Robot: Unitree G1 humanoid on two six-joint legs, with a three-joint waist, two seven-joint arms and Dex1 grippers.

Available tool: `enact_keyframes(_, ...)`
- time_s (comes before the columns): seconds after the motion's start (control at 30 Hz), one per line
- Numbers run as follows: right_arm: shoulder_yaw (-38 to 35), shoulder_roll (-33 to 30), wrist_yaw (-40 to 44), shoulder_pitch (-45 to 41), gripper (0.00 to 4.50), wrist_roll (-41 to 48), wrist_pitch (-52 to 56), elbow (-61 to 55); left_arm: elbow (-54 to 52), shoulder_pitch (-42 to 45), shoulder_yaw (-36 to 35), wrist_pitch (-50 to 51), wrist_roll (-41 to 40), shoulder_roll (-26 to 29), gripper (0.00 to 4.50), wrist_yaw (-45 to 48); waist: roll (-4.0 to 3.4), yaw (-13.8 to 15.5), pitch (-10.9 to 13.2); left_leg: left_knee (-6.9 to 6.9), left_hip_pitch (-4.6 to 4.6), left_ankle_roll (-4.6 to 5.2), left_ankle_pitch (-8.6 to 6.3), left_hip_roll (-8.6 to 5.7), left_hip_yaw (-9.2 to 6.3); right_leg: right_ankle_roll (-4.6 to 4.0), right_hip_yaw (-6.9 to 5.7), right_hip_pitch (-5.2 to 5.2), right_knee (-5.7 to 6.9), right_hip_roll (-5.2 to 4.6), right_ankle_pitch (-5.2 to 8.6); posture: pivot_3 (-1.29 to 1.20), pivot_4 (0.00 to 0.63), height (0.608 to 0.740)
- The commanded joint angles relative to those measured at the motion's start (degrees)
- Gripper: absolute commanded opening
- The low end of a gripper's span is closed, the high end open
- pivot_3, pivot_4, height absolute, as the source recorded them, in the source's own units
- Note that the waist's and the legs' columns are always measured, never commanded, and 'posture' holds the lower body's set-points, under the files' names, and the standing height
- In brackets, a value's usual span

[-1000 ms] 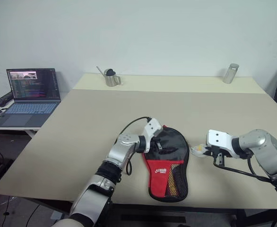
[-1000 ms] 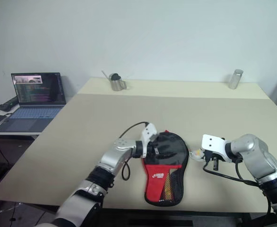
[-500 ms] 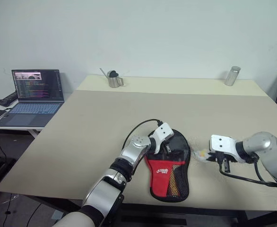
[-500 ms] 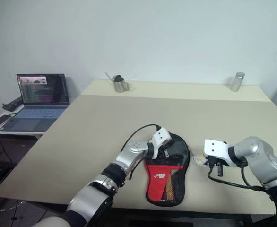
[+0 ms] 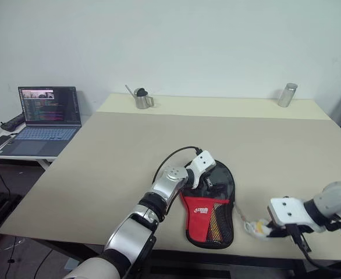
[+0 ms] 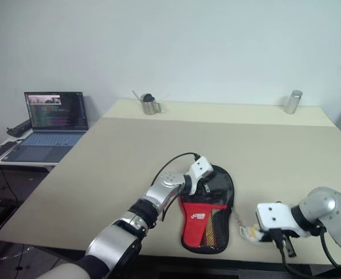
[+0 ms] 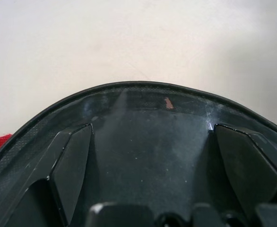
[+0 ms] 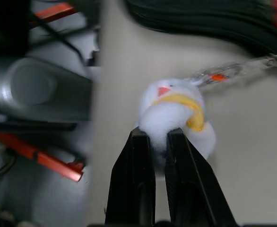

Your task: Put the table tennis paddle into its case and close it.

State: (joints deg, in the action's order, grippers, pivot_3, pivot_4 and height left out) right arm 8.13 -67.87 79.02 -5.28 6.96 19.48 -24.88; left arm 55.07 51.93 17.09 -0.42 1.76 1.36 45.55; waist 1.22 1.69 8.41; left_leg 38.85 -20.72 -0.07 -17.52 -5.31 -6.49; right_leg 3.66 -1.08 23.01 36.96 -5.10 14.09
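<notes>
Two grippers: left gripper (image 5: 210,183) spread on black-and-red fabric paddle-shaped case (image 5: 212,204), right gripper (image 8: 160,142) pinching white-and-yellow fluffy charm (image 8: 176,109) near table's near edge (image 5: 263,249).

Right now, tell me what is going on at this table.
The left gripper, fingers spread wide, presses on the round black top of the black-and-red fabric paddle case lying on the beige table. The right gripper is shut on a small white-and-yellow fluffy charm, joined to the case by a clear strap, near the table's front edge.
</notes>
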Motion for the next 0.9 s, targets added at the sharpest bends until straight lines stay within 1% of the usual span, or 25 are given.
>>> enact_keyframes(0.03,0.91,-2.78,4.49,4.77,0.01,2.64,-2.74,-5.5,5.92,-2.19,2.08,1.89,4.21,0.25,4.5,-1.31,0.04,0.17,-0.03,0.0,0.0,0.01,0.0,-0.01,-0.01,0.03,-0.02,-0.01,-0.01,-0.01,0.02,0.0,0.15,0.74)
enact_keyframes(0.17,0.08,-6.04,7.15,10.13,0.01,4.46,-5.47,-9.22,6.65,-1.87,1.97,1.61,4.64,0.11,4.5,-1.43,0.1,0.25,-0.01,0.02,0.04,0.07,-0.04,-0.01,-0.04,0.08,-0.07,-0.15,-0.08,-0.03,0.05,0.0,0.15,0.74)
enact_keyframes(0.23,-0.53,-6.8,7.22,11.44,0.01,5.36,-5.57,-10.7,7.01,-1.68,1.93,1.5,4.78,0.07,4.5,-1.59,0.13,0.15,0.0,0.02,0.11,0.11,-0.08,0.0,-0.06,0.13,-0.1,-0.26,-0.1,-0.04,0.08,0.0,0.15,0.74)
enact_keyframes(0.4,-0.29,-6.64,6.51,11.06,0.01,6.21,-4.93,-11.63,7.44,-1.45,1.62,1.47,4.71,0.07,4.5,-1.86,0.2,0.14,0.04,0.0,0.59,0.5,-0.34,0.01,-0.05,0.24,-0.11,-0.77,-0.18,-0.07,0.16,0.0,0.15,0.74)
enact_keyframes(0.5,-0.28,-6.8,6.57,10.69,0.01,6.25,-5.33,-10.81,7.54,-1.44,1.52,1.47,4.68,0.22,4.5,-1.84,0.21,0.14,0.05,0.0,0.6,0.52,-0.36,0.0,-0.05,0.25,-0.11,-0.78,-0.2,-0.09,0.16,0.0,0.15,0.74)
enact_keyframes(0.67,1.18,-5.96,4.31,8.6,0.01,3.62,-4.46,-10.02,7.54,-1.38,1.36,1.53,4.54,0.21,4.5,-1.83,0.22,0.12,0.05,0.0,0.62,0.51,-0.36,0.0,-0.04,0.25,-0.11,-0.79,-0.19,-0.1,0.16,0.0,0.15,0.74)
enact_keyframes(0.73,1.7,-5.67,4.23,7.65,0.69,3.95,-2.94,-10.46,7.59,-1.34,1.34,1.47,4.55,0.21,4.5,-1.82,0.23,0.12,0.06,-0.01,0.62,0.51,-0.36,0.01,-0.05,0.25,-0.11,-0.79,-0.19,-0.1,0.16,0.0,0.15,0.74)
enact_keyframes(0.77,1.81,-5.72,4.38,7.39,0.9,4.15,-2.55,-10.56,7.58,-1.33,1.33,1.49,4.55,0.16,4.5,-1.85,0.23,0.12,0.06,-0.01,0.62,0.51,-0.36,0.01,-0.04,0.25,-0.11,-0.79,-0.19,-0.1,0.16,0.0,0.15,0.74)
enact_keyframes(0.83,2.26,-5.66,4.39,6.29,1.54,3.92,-1.83,-10.19,7.54,-1.36,1.31,1.53,4.53,0.12,4.5,-1.87,0.25,0.09,0.07,-0.01,0.62,0.51,-0.37,0.01,-0.04,0.25,-0.1,-0.79,-0.19,-0.1,0.16,0.0,0.15,0.74)
enact_keyframes(0.9,2.8,-5.34,4.07,4.79,2.28,3.2,-1.49,-9.21,7.52,-1.43,1.35,1.48,4.57,0.16,4.5,-1.81,0.24,-0.04,0.07,-0.01,0.63,0.51,-0.37,0.01,-0.03,0.25,-0.09,-0.79,-0.19,-0.11,0.16,0.0,0.15,0.74)
